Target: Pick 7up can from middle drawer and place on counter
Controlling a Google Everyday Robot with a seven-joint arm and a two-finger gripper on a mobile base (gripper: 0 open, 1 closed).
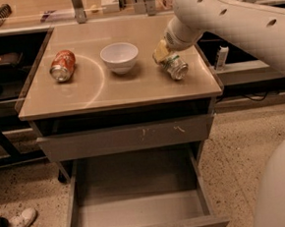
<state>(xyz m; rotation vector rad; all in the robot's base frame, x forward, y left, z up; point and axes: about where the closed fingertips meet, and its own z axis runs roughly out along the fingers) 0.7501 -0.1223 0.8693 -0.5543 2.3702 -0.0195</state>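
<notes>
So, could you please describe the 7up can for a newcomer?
Look at the beige counter above the open middle drawer. On its right side, past the white bowl, the gripper is at the 7up can. It is silvery-green, unlike the orange-red can at left.

Yellowish gripper (161, 54) at silvery pale-green 7up can (176, 67) on tan counter (131, 89), orange-red can (63, 65), white bowl (120, 57), grey middle drawer (138, 185)

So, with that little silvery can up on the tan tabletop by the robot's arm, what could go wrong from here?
1. The small silvery 7up can with the greenish label is tilted, not upright, near the right edge of the glossy beige counter. Released like this, it might roll off.
2. The gripper sits right at the can, with the round white bowl close by. Drawing back carelessly could knock either.
</notes>
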